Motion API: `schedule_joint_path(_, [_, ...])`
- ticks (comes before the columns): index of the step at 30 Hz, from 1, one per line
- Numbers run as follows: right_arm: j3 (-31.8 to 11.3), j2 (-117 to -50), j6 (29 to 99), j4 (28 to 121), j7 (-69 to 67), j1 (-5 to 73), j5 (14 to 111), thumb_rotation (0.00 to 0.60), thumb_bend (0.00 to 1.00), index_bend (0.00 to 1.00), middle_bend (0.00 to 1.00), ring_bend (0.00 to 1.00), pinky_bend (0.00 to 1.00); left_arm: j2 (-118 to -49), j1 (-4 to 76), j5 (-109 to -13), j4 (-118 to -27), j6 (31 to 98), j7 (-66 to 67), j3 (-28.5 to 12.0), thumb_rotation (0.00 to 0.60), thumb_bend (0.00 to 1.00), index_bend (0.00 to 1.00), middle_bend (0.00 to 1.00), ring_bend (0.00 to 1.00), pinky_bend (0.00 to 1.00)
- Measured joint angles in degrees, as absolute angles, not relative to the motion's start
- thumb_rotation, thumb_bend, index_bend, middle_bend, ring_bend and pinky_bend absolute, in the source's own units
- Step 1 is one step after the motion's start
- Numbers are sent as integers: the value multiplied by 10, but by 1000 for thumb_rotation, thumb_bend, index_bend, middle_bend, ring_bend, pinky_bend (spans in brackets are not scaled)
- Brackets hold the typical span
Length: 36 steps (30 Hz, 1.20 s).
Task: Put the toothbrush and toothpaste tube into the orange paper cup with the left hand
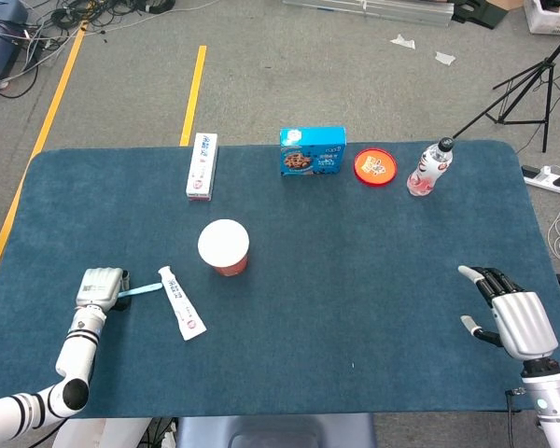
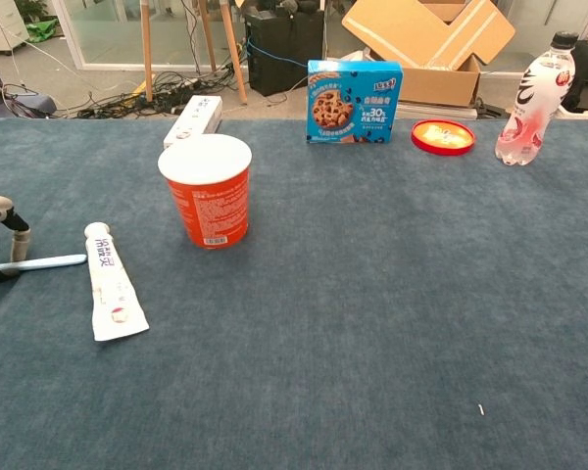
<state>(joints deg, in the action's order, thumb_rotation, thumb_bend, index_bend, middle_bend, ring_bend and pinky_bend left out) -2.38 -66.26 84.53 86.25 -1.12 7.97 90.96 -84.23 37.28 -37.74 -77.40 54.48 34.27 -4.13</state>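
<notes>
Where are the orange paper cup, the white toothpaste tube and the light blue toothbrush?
orange paper cup (image 2: 208,208): chest view, front of its orange wall.
white toothpaste tube (image 2: 110,283): chest view, middle of the tube body.
light blue toothbrush (image 2: 51,261): chest view, on the handle.
</notes>
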Motion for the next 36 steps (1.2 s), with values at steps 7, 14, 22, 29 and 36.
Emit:
schedule_joint_path(7, [-24, -663, 845, 863, -11, 80, 910, 600, 166, 216, 260, 223, 522, -842, 373, -372, -773, 543, 348, -40, 600, 391, 523, 1000, 1000, 1000])
schedule_joint_path(14, [-24, -662, 844, 863, -12, 81, 909, 600, 166, 216, 260, 223, 522, -841, 372, -375, -776, 548, 347, -42, 600, 391, 540, 1000, 1000, 1000])
schedule_joint_path(22, [-24, -662, 845, 863, -14, 80, 910, 600, 166, 216, 260, 223, 522, -837, 369, -382, -787, 560, 349, -42, 600, 392, 557, 1000, 1000, 1000])
schedule_joint_path(29, [-24, -661, 846, 863, -16, 80, 910, 600, 166, 216, 260, 223, 523, -826, 369, -386, -803, 576, 357, -45, 600, 392, 557, 1000, 1000, 1000])
schedule_joint_path(36, [-23, -660, 849, 865, -20, 79, 913, 600, 166, 216, 260, 223, 523, -799, 368, -389, -834, 600, 366, -54, 600, 392, 557, 1000, 1000, 1000])
